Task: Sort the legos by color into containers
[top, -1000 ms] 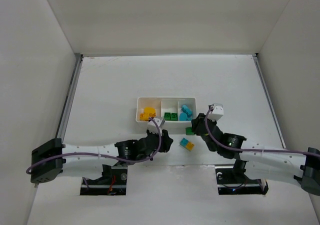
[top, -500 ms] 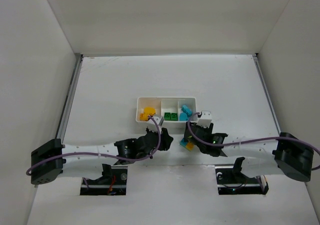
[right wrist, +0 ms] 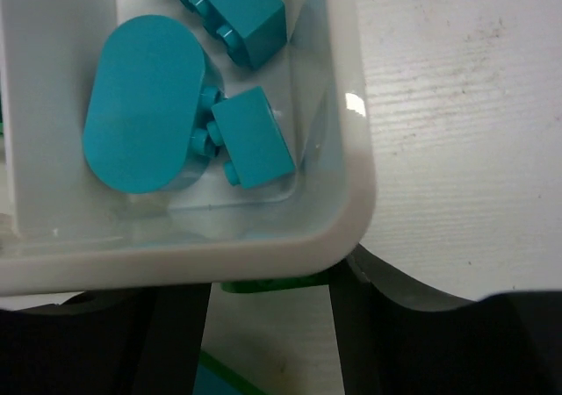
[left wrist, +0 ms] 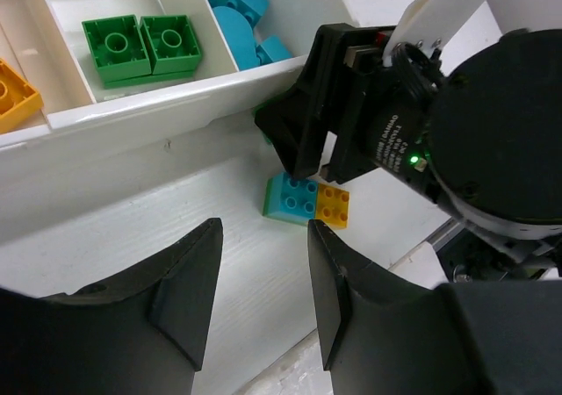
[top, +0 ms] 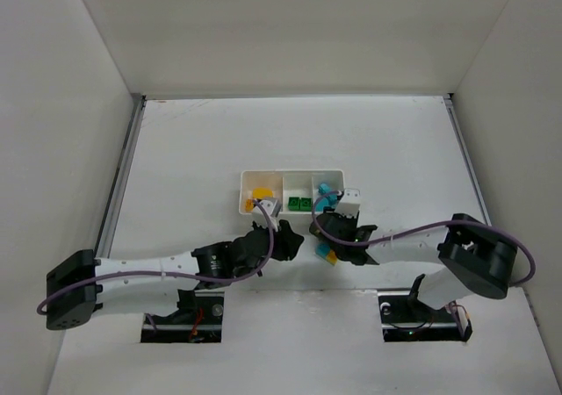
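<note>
The white tray point(top: 291, 176) holds yellow legos point(top: 257, 197) on the left, green legos point(top: 299, 204) in the middle and cyan legos point(top: 327, 193) on the right. A joined cyan and yellow lego point(top: 327, 254) lies on the table in front of the tray, also seen in the left wrist view point(left wrist: 305, 198). My left gripper point(left wrist: 263, 237) is open and empty just short of it. My right gripper point(right wrist: 270, 325) is open at the tray's right front corner point(right wrist: 347, 228). A green lego point(right wrist: 272, 283) lies between its fingers, half hidden under the rim.
The right gripper's black body point(left wrist: 421, 132) sits close above the cyan and yellow lego, right beside my left fingers point(left wrist: 338, 281). The tray's front wall point(left wrist: 158, 114) runs just beyond both grippers. White enclosure walls surround the table.
My right gripper has swung left and down to the tray's right front corner, over the green lego. My left gripper has edged slightly forward toward the tray.
</note>
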You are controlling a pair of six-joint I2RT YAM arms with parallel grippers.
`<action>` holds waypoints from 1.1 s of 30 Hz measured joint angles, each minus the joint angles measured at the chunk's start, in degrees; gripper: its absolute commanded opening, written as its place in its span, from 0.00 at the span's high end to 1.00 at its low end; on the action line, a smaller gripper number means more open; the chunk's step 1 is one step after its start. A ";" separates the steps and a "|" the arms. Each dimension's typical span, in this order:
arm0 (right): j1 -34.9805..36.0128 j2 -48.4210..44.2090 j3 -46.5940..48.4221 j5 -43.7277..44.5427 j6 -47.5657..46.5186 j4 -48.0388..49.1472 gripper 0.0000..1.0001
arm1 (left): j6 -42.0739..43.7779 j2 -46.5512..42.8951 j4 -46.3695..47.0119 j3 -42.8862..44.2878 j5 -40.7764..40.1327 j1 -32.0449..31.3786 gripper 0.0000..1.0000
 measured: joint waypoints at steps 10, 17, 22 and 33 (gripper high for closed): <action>4.72 -1.64 0.92 2.19 4.24 -3.91 0.63 | 0.61 -4.00 -1.64 -0.02 0.00 2.01 0.59; 9.25 -12.66 1.60 3.72 5.95 -11.96 0.63 | 0.98 -6.36 -3.06 -0.09 -0.07 5.11 0.59; 11.41 -17.92 3.76 4.02 4.66 -13.81 0.63 | 1.05 -9.03 -4.74 -0.11 -0.22 6.69 0.59; 2.78 -9.33 15.54 -1.44 -12.33 0.17 0.61 | 1.62 -16.98 -11.76 -0.11 -0.83 14.03 0.58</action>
